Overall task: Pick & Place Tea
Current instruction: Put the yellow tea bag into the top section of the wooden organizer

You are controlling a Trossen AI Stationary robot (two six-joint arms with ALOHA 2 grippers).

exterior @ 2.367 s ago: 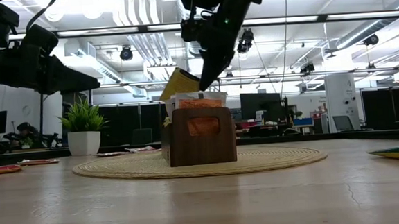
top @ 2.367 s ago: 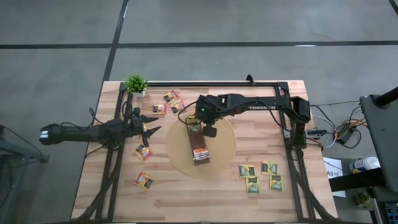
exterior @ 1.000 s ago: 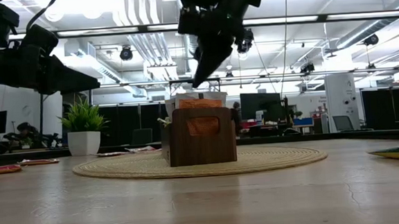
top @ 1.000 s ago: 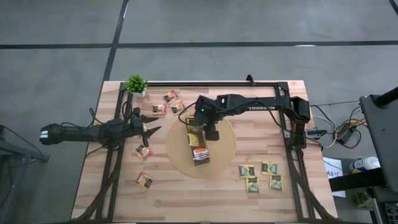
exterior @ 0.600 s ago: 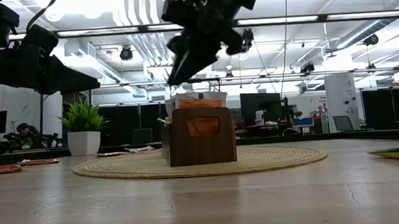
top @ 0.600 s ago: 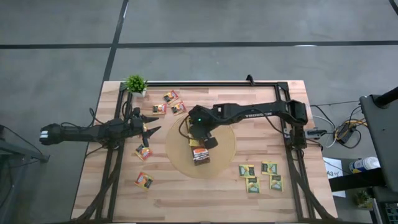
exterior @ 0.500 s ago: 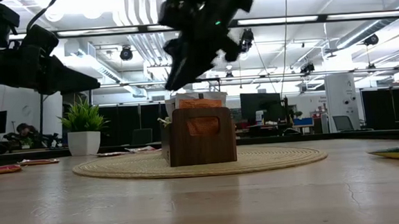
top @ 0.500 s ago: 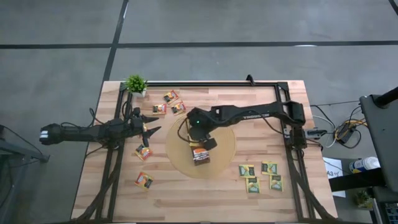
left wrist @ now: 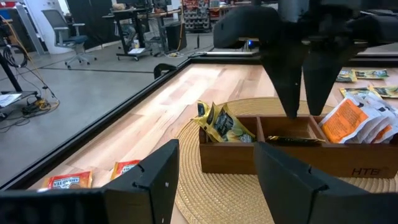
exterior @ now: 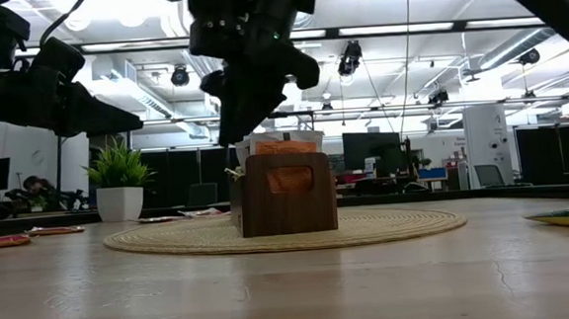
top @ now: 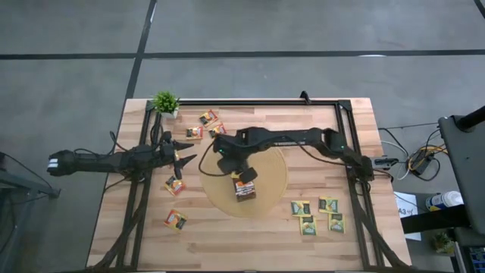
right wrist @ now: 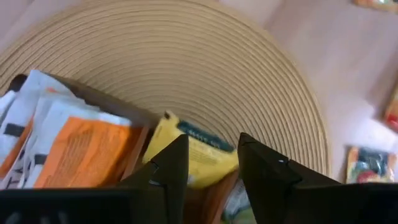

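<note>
A long brown box point(top: 242, 189) stands on a round woven mat point(top: 269, 189). It holds green-and-yellow sachets point(left wrist: 221, 124) at one end, orange and white ones point(left wrist: 351, 121) at the other, and a yellow sachet point(right wrist: 193, 158) lying in the middle compartment. My right gripper point(left wrist: 303, 111) hangs open just above that compartment, pointing down, with nothing between its fingers. My left gripper point(top: 182, 155) waits open near the table's left side. Loose orange sachets point(top: 176, 184) and green-and-yellow ones point(top: 318, 214) lie flat on the table.
A small potted plant point(top: 165, 102) stands at the far left corner. More orange sachets point(top: 207, 118) lie beyond the mat toward the far edge. A black metal frame point(top: 250, 102) runs along the far edge and down both sides of the table.
My right gripper has swung from over the box's far end toward the table's left edge and sunk a little, rolling about its own axis as the arm stretched out. The box has stayed put, but the yellow sachet that stuck up above it is now down inside.
</note>
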